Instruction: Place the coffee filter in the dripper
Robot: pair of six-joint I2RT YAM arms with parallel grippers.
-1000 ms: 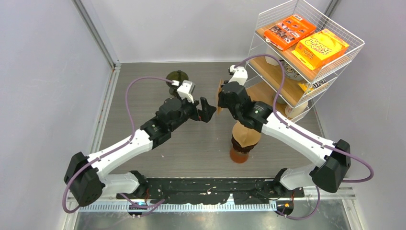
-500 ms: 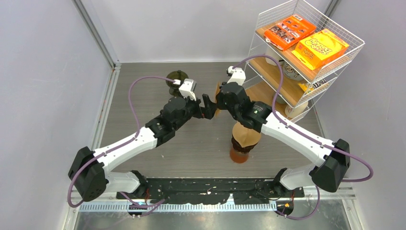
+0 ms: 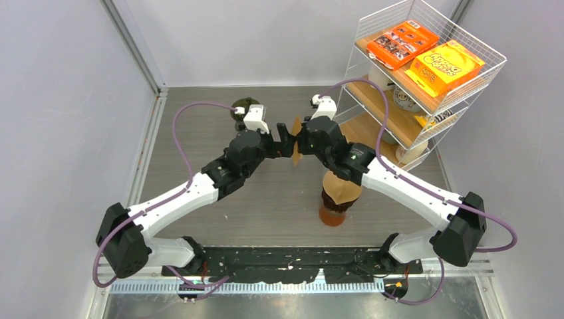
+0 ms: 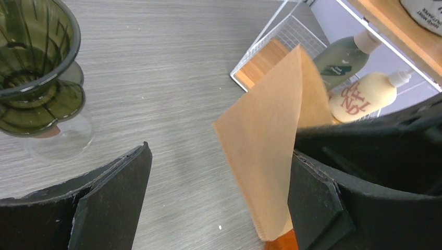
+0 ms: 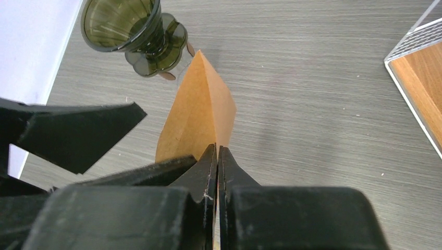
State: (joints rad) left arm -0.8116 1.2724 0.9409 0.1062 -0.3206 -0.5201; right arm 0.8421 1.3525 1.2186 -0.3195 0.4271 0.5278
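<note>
My right gripper (image 3: 300,141) is shut on a brown paper coffee filter (image 5: 200,112) and holds it in the air over the middle of the table. The filter also shows in the top view (image 3: 295,151) and in the left wrist view (image 4: 271,140). My left gripper (image 3: 286,138) is open, its fingers just short of the filter, the right finger (image 4: 312,200) close beside it. The dark green glass dripper (image 3: 245,108) stands at the back of the table, left of both grippers. It also shows in the left wrist view (image 4: 31,67) and the right wrist view (image 5: 127,26).
A stack of brown filters on an orange holder (image 3: 339,193) stands under my right arm. A white wire shelf (image 3: 425,86) at the back right holds orange snack boxes (image 3: 425,56) and bottles (image 4: 359,94).
My left gripper has moved slightly back, still close to the filter held by my right gripper. My right gripper has shifted slightly left with the filter.
</note>
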